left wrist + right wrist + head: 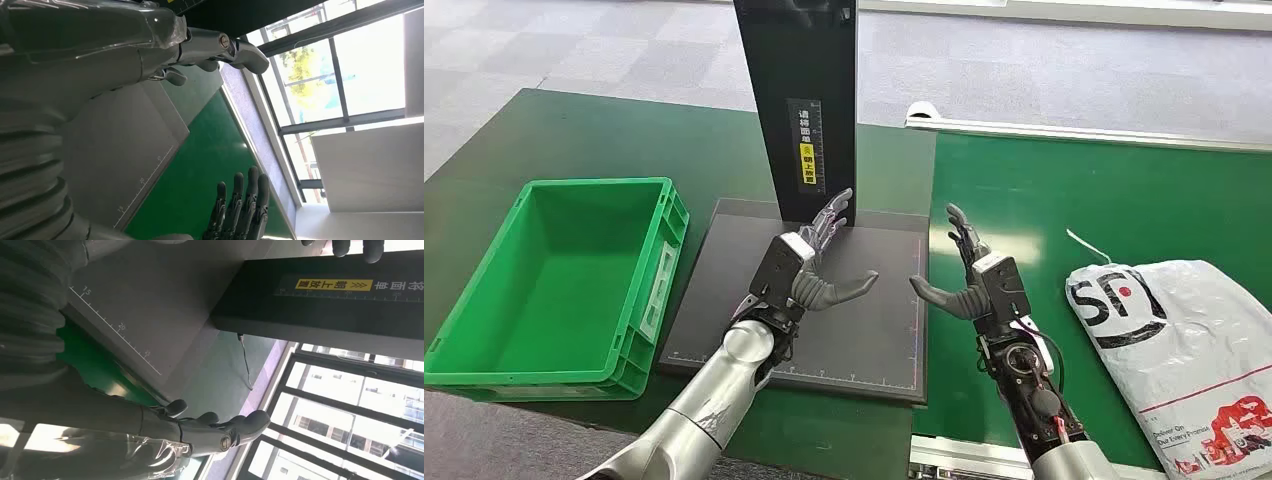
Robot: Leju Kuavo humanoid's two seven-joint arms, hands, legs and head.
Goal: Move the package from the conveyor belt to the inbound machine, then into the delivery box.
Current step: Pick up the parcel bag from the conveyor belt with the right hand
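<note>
Both hands up, palms facing each other; left hand (809,272) hangs over the dark grey scale plate of the inbound machine (744,325), fingers spread, holding nothing; right hand (972,280) above the green conveyor belt (1064,190), fingers likewise released; the white plastic courier package (1189,350) lies on the belt, well right of that hand; the green plastic delivery box (554,290) sits on the bench at far left.

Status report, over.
Left hand and right hand open, empty. White plastic courier package lies on green conveyor belt, untouched. Nothing in the way.
</note>
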